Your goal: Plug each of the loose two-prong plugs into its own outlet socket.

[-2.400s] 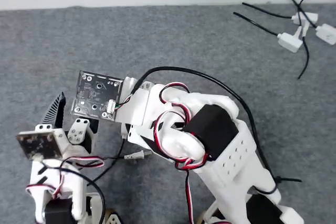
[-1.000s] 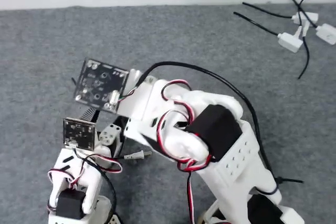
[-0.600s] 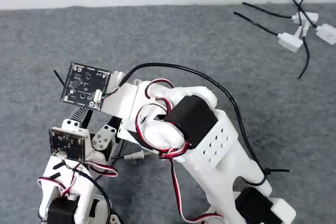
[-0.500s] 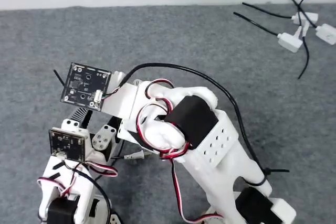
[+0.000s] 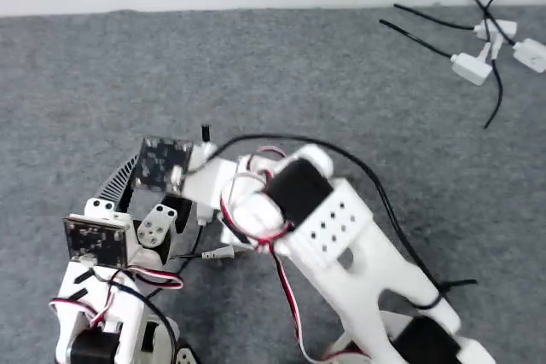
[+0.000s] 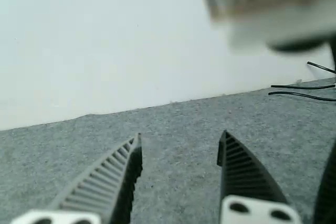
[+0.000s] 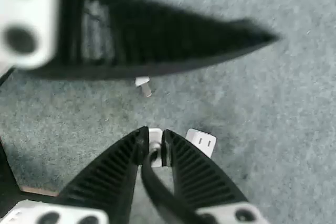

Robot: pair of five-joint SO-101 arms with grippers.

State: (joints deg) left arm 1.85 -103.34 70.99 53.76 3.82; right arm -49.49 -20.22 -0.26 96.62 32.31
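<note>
My right gripper [image 7: 153, 134] is shut on a white two-prong plug [image 7: 154, 141] whose black cord runs back between the fingers. A white outlet socket [image 7: 202, 141] with two slots lies on the carpet right beside that plug. Another loose plug [image 7: 143, 85] lies farther off, and in the high view it is the plug [image 5: 223, 253] between the two arm bases. My left gripper [image 6: 181, 137] is open above the carpet with nothing between its fingers [image 5: 119, 181]. In the high view the right arm's wrist covers the right gripper.
Several white sockets and plugs with black cords [image 5: 478, 53] lie in a tangle at the far right of the grey carpet [image 5: 281, 74]; their cords [image 6: 304, 85] also appear in the left wrist view. The two arms crowd together at the near left.
The right arm's wrist has swung right and toward the near edge, lowering over the carpet. The left arm has turned slightly left, so its ribbed finger shows beside the right camera board.
</note>
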